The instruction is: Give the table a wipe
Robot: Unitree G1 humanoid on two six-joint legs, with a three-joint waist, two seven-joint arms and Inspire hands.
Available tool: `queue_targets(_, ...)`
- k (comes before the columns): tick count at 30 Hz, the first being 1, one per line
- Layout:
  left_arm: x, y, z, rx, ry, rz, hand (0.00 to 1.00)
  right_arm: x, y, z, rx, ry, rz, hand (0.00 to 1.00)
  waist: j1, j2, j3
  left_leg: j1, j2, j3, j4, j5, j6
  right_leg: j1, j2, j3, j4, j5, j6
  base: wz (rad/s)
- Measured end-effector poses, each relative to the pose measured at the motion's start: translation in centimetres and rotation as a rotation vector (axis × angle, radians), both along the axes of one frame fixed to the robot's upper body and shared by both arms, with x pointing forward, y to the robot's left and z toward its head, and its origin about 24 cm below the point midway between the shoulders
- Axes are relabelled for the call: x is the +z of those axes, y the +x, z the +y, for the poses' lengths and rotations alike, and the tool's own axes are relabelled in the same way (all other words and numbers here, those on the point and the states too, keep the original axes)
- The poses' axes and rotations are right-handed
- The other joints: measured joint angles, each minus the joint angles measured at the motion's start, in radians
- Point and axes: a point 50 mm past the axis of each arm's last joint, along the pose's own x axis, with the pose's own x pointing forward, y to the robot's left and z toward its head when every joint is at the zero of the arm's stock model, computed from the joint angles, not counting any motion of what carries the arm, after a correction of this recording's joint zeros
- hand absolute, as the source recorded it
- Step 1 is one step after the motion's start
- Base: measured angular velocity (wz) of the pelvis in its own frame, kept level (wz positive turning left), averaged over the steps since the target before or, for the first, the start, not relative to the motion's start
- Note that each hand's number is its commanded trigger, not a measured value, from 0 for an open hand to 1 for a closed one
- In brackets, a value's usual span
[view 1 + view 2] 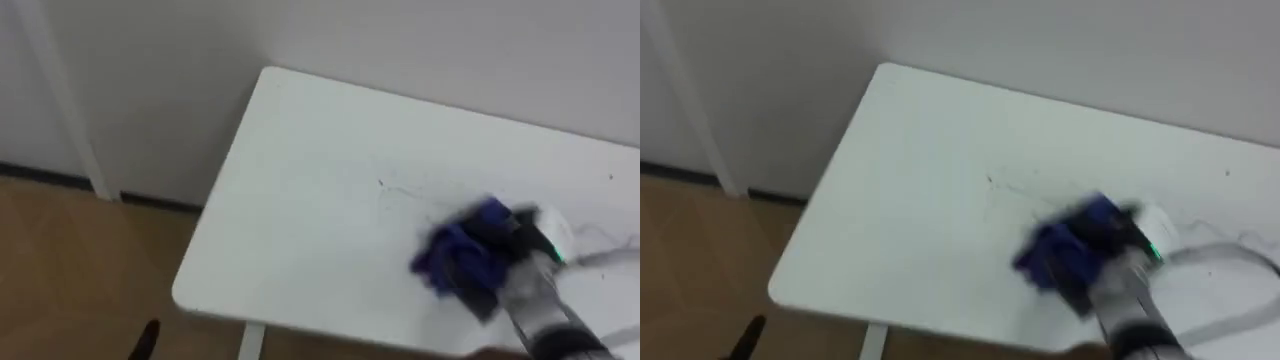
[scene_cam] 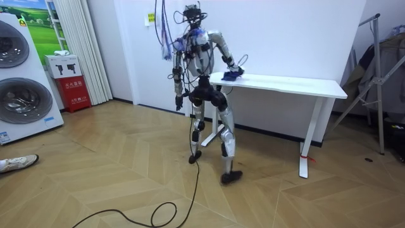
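Note:
A bunched blue cloth (image 1: 452,256) (image 1: 1056,250) lies on the white table (image 1: 300,190) (image 2: 297,85), near its front edge and right of the middle of the view. My right hand (image 1: 517,268) (image 1: 1118,268) comes in from the lower right and is shut on the cloth, pressing it to the tabletop. Thin dark scribble marks (image 1: 392,187) show on the top just behind the cloth, and more marks (image 1: 605,240) to the right of the hand. In the room view I stand at the table's left end with my right arm stretched over it, and my left hand (image 2: 179,100) hangs at my side.
The table's left end and rounded corner (image 1: 265,75) stand against a white wall. Wooden floor (image 1: 80,270) lies left of the table. Washing machines (image 2: 22,76) and a red box (image 2: 74,92) stand at the room view's left, a metal rack (image 2: 380,82) at its right.

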Motion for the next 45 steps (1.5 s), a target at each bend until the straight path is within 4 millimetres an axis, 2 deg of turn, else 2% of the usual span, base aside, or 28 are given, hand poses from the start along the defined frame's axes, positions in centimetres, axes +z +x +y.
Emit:
queue_targets(2,0.5,-0.4,1.4,-0.019,0.031,0.024,0.0,1.8,1.3,0.8,0.051,-0.002,-0.05,1.0,0.001,-0.005,-0.0027,-0.05,0.027,-0.1,-0.001,0.032,-0.064,0.003,-0.015,0.005,-0.036,0.045,0.0,1.03)
queue_targets(3,0.5,-0.8,1.8,-0.013,0.036,0.04,0.0,1.6,1.2,0.6,0.054,-0.008,-0.042,1.0,0.001,-0.007,-0.0038,-0.048,0.037,-0.119,-0.006,0.041,-0.081,0.0,-0.017,0.005,-0.033,0.051,0.003,0.93)
queue_targets(5,0.7,-2.9,3.4,0.044,0.045,0.084,0.0,-0.5,-0.5,-0.9,0.028,-0.017,0.042,1.0,-0.008,-0.009,-0.0053,-0.023,0.087,-0.19,-0.054,0.075,-0.163,-0.024,0.0,-0.024,-0.025,0.057,-0.001,0.84)
queue_targets(6,0.8,-3.3,3.7,0.059,0.047,0.088,0.0,-1.4,-1.3,-1.6,0.012,-0.02,0.071,1.0,-0.014,-0.009,-0.005,-0.017,0.101,-0.207,-0.07,0.087,-0.185,-0.034,0.013,-0.028,-0.02,0.058,-0.001,1.06)
queue_targets(7,0.9,-4.1,4.1,0.076,0.054,0.097,0.0,-2.9,-3.2,-3.3,-0.04,0.015,0.101,1.0,-0.047,-0.004,-0.0082,-0.022,0.132,-0.226,-0.075,0.109,-0.21,-0.047,0.035,-0.039,0.05,0.048,0.08,1.23)
queue_targets(8,0.4,-5.8,3.6,0.091,0.038,0.136,0.0,-4.5,-5.6,-4.7,-0.097,0.055,0.108,1.0,-0.086,0.008,-0.0257,-0.024,0.159,-0.222,-0.077,0.146,-0.152,-0.033,0.046,-0.091,0.107,-0.021,0.048,1.21)
queue_targets(9,0.1,-6.7,3.2,0.093,0.028,0.162,0.0,-5.3,-6.8,-5.3,-0.121,0.068,0.122,1.0,-0.107,0.009,-0.0315,-0.019,0.152,-0.194,-0.066,0.16,-0.131,-0.016,0.049,-0.109,0.107,-0.034,0.036,1.07)
queue_targets(10,-0.2,-7.8,2.4,0.086,0.015,0.195,0.0,-6.2,-8.5,-6.4,-0.165,0.077,0.134,1.0,-0.16,0.011,-0.033,-0.006,0.113,-0.123,-0.043,0.165,-0.122,0.024,0.057,-0.148,0.078,-0.044,0.006,0.89)
queue_targets(11,-0.3,-7.5,1.8,0.065,0.008,0.186,0.0,-6.2,-9.6,-7.6,-0.199,0.068,0.131,1.0,-0.192,0.009,-0.0321,0.007,0.072,-0.066,-0.044,0.151,-0.1,0.043,0.073,-0.17,0.044,-0.039,-0.014,0.75)
queue_targets(12,-0.3,-7.1,1.5,0.055,0.006,0.17,0.0,-6.2,-9.9,-8.2,-0.217,0.064,0.13,1.0,-0.197,0.009,-0.0316,0.015,0.054,-0.042,-0.045,0.143,-0.087,0.044,0.081,-0.175,0.029,-0.034,-0.03,0.25)
queue_targets(13,-0.3,-6.5,1.0,0.045,-0.003,0.139,0.0,-6.0,-10.2,-8.8,-0.226,0.054,0.136,1.0,-0.193,0.01,-0.0292,0.043,0.011,-0.005,-0.053,0.126,-0.061,0.044,0.089,-0.182,0.008,-0.025,-0.071,-0.25)
queue_targets(14,-0.4,-5.9,0.5,0.04,-0.014,0.116,0.0,-5.8,-10.0,-9.0,-0.212,0.047,0.146,1.0,-0.194,0.014,-0.0296,0.071,-0.04,0.018,-0.07,0.113,-0.041,0.042,0.098,-0.174,-0.011,-0.016,-0.095,-0.34)
queue_targets(16,-0.1,-4.6,-0.1,0.043,-0.035,0.056,0.0,-5.3,-9.5,-9.2,-0.184,0.042,0.15,1.0,-0.183,0.021,-0.0281,0.111,-0.106,0.023,-0.121,0.101,-0.02,0.024,0.111,-0.139,-0.018,-0.01,-0.11,-0.57)
queue_targets(17,-0.2,-4.1,-0.5,0.081,-0.067,0.013,0.0,-4.9,-8.7,-8.8,-0.154,0.037,0.156,1.0,-0.162,0.03,-0.0267,0.158,-0.116,0.034,-0.183,0.1,-0.011,0.007,0.13,-0.093,-0.016,-0.01,-0.129,-0.84)
queue_targets(18,-0.2,-4.0,-0.7,0.108,-0.082,-0.001,0.0,-4.7,-8.2,-8.4,-0.132,0.03,0.155,1.0,-0.148,0.033,-0.0268,0.18,-0.119,0.034,-0.214,0.103,-0.013,-0.002,0.14,-0.068,-0.016,-0.008,-0.132,-1.23)
queue_targets(20,-0.6,-5.1,-1.3,0.199,-0.122,-0.008,0.0,-3.9,-6.7,-7.3,-0.056,-0.016,0.169,1.0,-0.104,0.048,-0.0288,0.232,-0.134,0.029,-0.299,0.124,-0.01,-0.028,0.175,0.017,-0.033,0.009,-0.188,-1.2)
queue_targets(24,-0.7,-7.1,-0.9,0.263,-0.102,0.028,0.0,-3.7,-6.6,-7.2,-0.042,-0.002,0.144,1.0,-0.126,0.034,-0.0327,0.238,-0.151,0.011,-0.338,0.139,-0.005,-0.051,0.181,0.058,-0.038,0.015,-0.186,-0.22)
queue_targets(26,-0.6,-8.6,-0.1,0.307,-0.076,0.062,0.0,-5.0,-8.5,-8.0,-0.09,0.015,0.153,1.0,-0.172,0.009,-0.0304,0.237,-0.164,-0.041,-0.339,0.139,-0.004,-0.007,0.17,0.015,-0.066,0.026,-0.135,0.64)
queue_targets(27,-0.6,-9.0,0.2,0.31,-0.068,0.07,0.0,-5.3,-9.1,-8.3,-0.11,0.022,0.155,1.0,-0.186,0.0,-0.0304,0.237,-0.168,-0.056,-0.34,0.14,-0.004,0.009,0.168,0.011,-0.075,0.025,-0.121,1.01)
queue_targets(29,-0.1,-10.5,1.4,0.346,-0.019,0.091,0.0,-6.9,-12.2,-10.7,-0.27,0.08,0.175,1.0,-0.202,-0.046,-0.0325,0.243,-0.187,-0.091,-0.34,0.139,-0.002,0.054,0.153,0.01,-0.105,0.027,-0.026,0.79)
queue_targets(30,0.0,-11.0,1.7,0.364,-0.009,0.097,0.0,-7.3,-13.1,-11.4,-0.328,0.094,0.178,1.0,-0.203,-0.053,-0.0325,0.246,-0.188,-0.093,-0.339,0.137,0.0,0.066,0.154,0.008,-0.109,0.028,-0.013,0.48)
queue_targets(32,0.3,-12.7,2.5,0.42,0.019,0.122,0.0,-8.0,-16.7,-14.8,-0.532,0.092,0.201,1.0,-0.211,-0.057,-0.0348,0.248,-0.188,-0.102,-0.332,0.126,0.0,0.097,0.156,-0.022,-0.129,0.03,-0.007,0.34)
queue_targets(34,0.6,-13.8,3.1,0.432,0.052,0.144,0.0,-7.9,-19.0,-16.8,-0.626,0.073,0.224,1.0,-0.222,-0.054,-0.037,0.248,-0.187,-0.112,-0.325,0.118,-0.001,0.106,0.159,-0.028,-0.127,0.03,-0.007,0.16)
queue_targets(37,0.8,-13.6,3.5,0.433,0.064,0.138,0.0,-7.7,-20.2,-18.1,-0.69,0.059,0.236,1.0,-0.228,-0.039,-0.0409,0.249,-0.181,-0.113,-0.321,0.112,-0.004,0.119,0.164,-0.027,-0.123,0.031,-0.007,-0.01)
queue_targets(39,0.6,-12.4,3.2,0.411,0.051,0.116,0.0,-7.4,-19.5,-18.0,-0.683,0.049,0.224,1.0,-0.225,-0.026,-0.0423,0.253,-0.181,-0.112,-0.321,0.112,-0.004,0.116,0.165,-0.023,-0.122,0.031,-0.007,-0.06)
queue_targets(42,0.1,-9.7,2.2,0.334,0.013,0.08,0.0,-6.7,-16.7,-17.1,-0.637,0.006,0.227,1.0,-0.217,-0.016,-0.0414,0.252,-0.176,-0.093,-0.325,0.115,-0.008,0.102,0.168,-0.002,-0.11,0.034,-0.013,-0.27)
queue_targets(44,-0.1,-7.6,1.3,0.287,-0.025,0.046,0.0,-5.3,-12.1,-14.3,-0.452,-0.061,0.236,1.0,-0.171,-0.014,-0.0391,0.242,-0.159,-0.06,-0.329,0.12,-0.014,0.055,0.182,0.035,-0.096,0.048,-0.033,-0.71)
queue_targets(45,-0.1,-7.2,1.1,0.272,-0.032,0.037,0.0,-4.7,-10.5,-12.8,-0.36,-0.093,0.227,1.0,-0.167,-0.014,-0.039,0.236,-0.158,-0.06,-0.329,0.121,-0.015,0.044,0.186,0.035,-0.094,0.051,-0.037,-0.51)
